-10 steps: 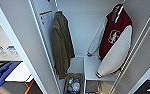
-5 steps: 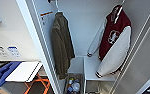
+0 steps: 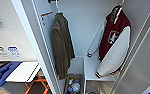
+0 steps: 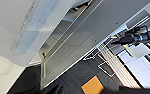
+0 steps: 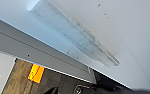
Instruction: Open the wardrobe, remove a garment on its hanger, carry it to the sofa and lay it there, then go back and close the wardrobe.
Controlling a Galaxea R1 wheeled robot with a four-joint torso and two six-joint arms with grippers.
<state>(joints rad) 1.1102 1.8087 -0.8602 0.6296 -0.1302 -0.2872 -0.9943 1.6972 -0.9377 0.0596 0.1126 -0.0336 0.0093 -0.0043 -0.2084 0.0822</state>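
The tall white wardrobe (image 3: 86, 32) is seen standing open in the head view, its smooth flat left door (image 3: 31, 50) swung outward. Inside, on the right, the maroon varsity jacket with white sleeves and striped cuffs (image 3: 113, 42) is hung from a thin white hanger (image 3: 119, 10). On the left an olive-brown coat of coarse, nubby cloth (image 3: 62, 47) is hung. A white shelf (image 3: 93, 68) lies below the jacket, and a low box of small items (image 3: 73, 85) sits on the wardrobe floor. Left of the door, a white table (image 3: 22, 71) on orange legs (image 3: 37, 83) is seen. In the wrist views, pale flat panels and dark floor appear; the jaws of both arms are open.
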